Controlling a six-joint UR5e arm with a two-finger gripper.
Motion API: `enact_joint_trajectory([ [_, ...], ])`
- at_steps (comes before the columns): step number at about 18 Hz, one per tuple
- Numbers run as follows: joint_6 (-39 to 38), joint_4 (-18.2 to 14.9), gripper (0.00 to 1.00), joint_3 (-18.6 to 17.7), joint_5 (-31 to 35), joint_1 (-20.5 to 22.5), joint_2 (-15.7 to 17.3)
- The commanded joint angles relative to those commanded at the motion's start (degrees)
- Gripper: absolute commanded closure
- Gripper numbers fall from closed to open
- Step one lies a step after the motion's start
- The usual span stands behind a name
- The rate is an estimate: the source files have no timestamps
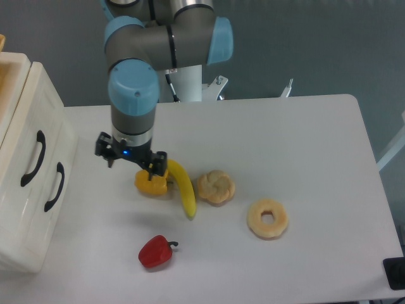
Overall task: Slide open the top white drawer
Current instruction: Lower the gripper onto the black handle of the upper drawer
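The top white drawer [28, 136] sits shut in the cabinet at nine o'clock, its black handle [33, 158] untouched, so the task is not yet begun. The gripper [130, 159] hovers above the surface, fingers spread and empty, well short of the handle.
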Motion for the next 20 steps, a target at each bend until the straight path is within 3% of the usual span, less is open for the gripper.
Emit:
enact_joint_trajectory([
  [5, -3.42, 0.00, 0.00, 0.53, -7.30, -0.79, 0.09],
  [20, -6.33, 0.35, 0.00, 0.62, -11.27, -4.92, -1.40],
])
